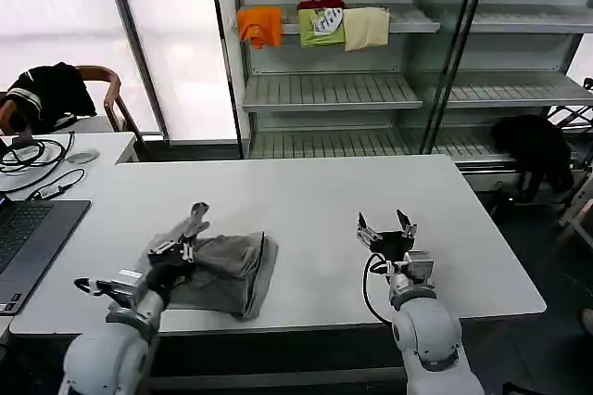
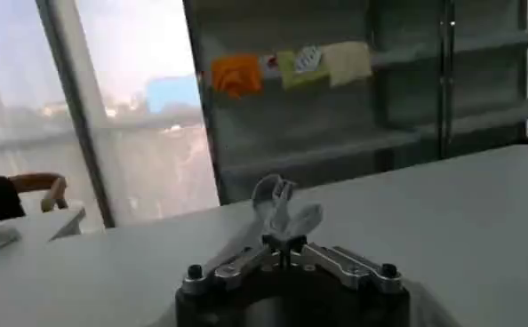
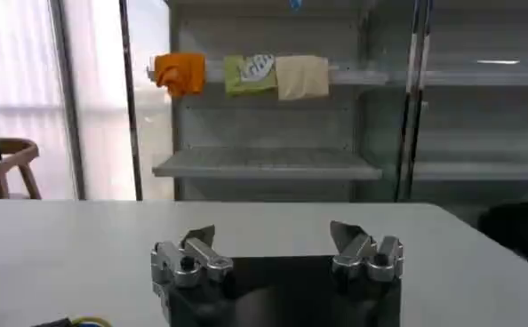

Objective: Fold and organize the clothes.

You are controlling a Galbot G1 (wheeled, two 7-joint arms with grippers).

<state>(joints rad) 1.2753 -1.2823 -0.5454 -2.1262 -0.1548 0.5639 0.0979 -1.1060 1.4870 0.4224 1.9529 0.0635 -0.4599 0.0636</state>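
White table carries the grey shirt already folded into a compact bundle just beside the left pincer, whose tips are pinched together on an edge of the shirt, while the right pincer hovers wide apart, so mostly tidying seems left.

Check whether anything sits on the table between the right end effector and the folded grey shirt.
Nothing visible does. The right end effector hangs open over bare table, and the stretch between it and the grey shirt holds no object. The left end effector, closed, is above the shirt's far-left side, out of that path.
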